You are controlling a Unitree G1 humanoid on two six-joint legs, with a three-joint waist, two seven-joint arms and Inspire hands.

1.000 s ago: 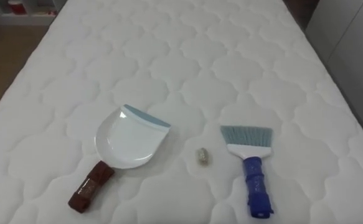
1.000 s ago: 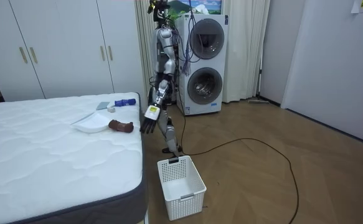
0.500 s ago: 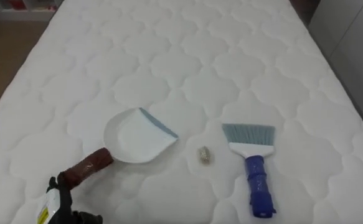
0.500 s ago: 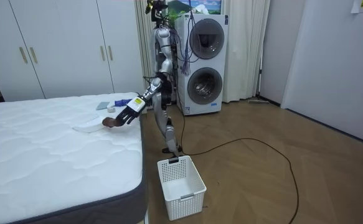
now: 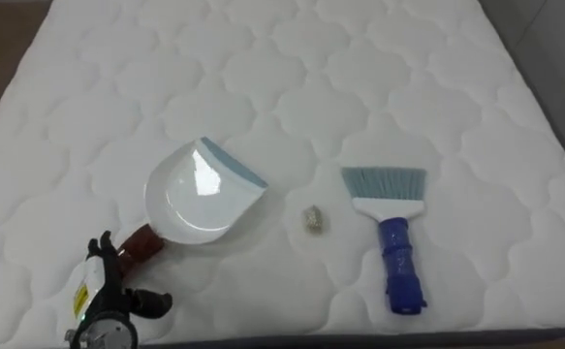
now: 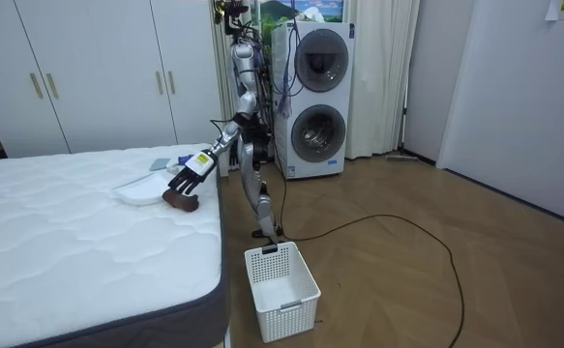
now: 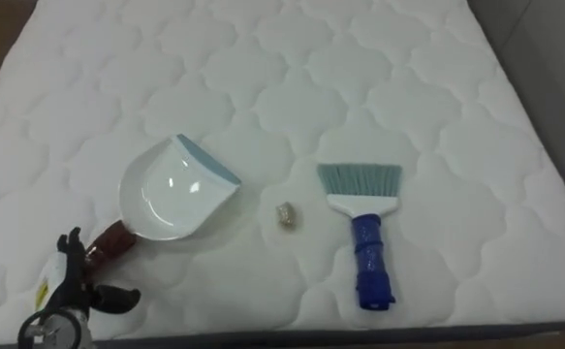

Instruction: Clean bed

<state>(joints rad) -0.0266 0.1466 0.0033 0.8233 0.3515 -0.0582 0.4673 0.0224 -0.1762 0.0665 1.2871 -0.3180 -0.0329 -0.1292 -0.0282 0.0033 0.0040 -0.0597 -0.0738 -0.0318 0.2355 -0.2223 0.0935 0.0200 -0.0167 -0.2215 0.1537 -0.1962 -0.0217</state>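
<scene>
Left hand (image 5: 108,301) hovers, fingers spread and empty, at the handle (image 5: 139,244) of the dustpan (image 5: 197,194), light, stiff plastic I reckon, so wrap that handle firmly.

On the bed (image 5: 292,78) we find the scrap (image 5: 313,219) between the dustpan (image 5: 200,199) at its nine o'clock and the brush (image 5: 391,233) at its three o'clock. The left hand (image 5: 108,296) sits at the dustpan's seven o'clock, by its handle.

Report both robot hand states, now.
Left robot hand: open, fingers spread beside the dustpan handle, holding nothing.
Right robot hand: cannot be told.
</scene>
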